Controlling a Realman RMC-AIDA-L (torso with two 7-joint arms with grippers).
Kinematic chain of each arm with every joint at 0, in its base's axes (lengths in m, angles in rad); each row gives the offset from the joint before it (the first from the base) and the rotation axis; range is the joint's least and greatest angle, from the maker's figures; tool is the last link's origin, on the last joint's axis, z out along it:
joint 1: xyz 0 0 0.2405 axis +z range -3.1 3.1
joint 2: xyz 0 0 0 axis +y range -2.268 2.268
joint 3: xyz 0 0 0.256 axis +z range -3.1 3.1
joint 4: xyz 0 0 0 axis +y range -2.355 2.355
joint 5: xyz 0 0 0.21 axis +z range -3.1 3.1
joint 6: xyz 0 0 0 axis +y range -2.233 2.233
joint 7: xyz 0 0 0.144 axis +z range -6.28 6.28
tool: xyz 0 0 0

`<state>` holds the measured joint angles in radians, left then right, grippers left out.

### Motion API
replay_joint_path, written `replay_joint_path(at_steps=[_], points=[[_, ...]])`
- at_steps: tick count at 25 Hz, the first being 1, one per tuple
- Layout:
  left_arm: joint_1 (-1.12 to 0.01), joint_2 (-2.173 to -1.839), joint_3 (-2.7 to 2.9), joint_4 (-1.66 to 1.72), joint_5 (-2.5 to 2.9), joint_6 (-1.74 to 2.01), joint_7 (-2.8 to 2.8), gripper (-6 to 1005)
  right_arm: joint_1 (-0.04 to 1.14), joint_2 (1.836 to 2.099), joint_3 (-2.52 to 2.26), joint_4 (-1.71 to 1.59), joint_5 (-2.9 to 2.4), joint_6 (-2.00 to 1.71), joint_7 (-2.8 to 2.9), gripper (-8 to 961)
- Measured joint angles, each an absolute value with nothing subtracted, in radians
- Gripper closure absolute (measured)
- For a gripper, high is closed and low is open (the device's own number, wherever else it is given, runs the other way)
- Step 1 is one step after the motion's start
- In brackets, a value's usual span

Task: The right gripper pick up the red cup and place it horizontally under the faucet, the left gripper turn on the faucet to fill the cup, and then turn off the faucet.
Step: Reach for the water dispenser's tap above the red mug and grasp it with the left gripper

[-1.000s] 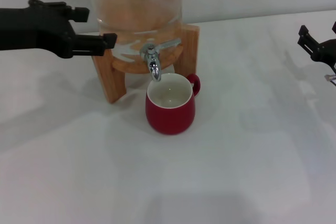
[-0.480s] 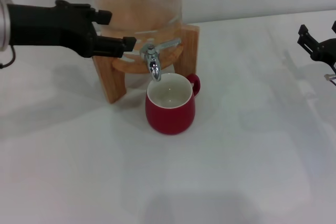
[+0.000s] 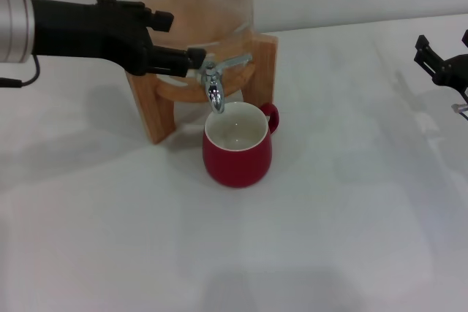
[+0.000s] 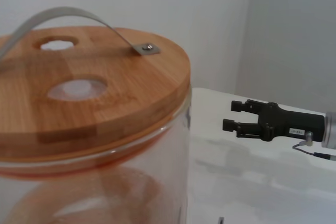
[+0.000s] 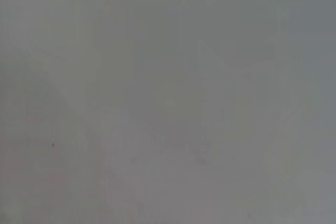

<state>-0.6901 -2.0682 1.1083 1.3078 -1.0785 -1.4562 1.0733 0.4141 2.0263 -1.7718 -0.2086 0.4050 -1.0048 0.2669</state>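
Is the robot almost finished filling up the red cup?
Not yet, filling hasn't started. Done: the red cup stands upright on the table right under the tap. In hand: the left pincer has its tips beside the tap, apparently about to work the lever. No water is seen flowing and the cup looks empty. Left: open the tap, fill the cup, shut the tap. The right pincer waits off to the right, open.

**Count of things in view**

1 red cup. 1 faucet, with 1 lever and 1 spout. 1 glass dispenser, with 1 wooden lid pierced by 2 holes. 1 wooden stand. 2 grippers: the left gripper and the right gripper. 1 white table.
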Motion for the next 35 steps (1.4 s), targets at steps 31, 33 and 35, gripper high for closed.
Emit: replay_joint_path(at_steps=[31,33,35], points=[[-0.758,-2.077,1.185,1.196,-1.058,-1.399,1.111,169,0.414,2.026,-1.773,-0.211,0.403,-1.005,0.267,80],[-0.762,-2.077,1.198,1.193,-1.056,-1.385,1.113,169,0.414,2.026,-1.773,-0.212,0.403,-1.005,0.267,80],[-0.772,-2.077,1.211,1.185,-1.052,-1.377,1.115,169,0.414,2.026,-1.773,-0.213,0.403,-1.005,0.267,80]])
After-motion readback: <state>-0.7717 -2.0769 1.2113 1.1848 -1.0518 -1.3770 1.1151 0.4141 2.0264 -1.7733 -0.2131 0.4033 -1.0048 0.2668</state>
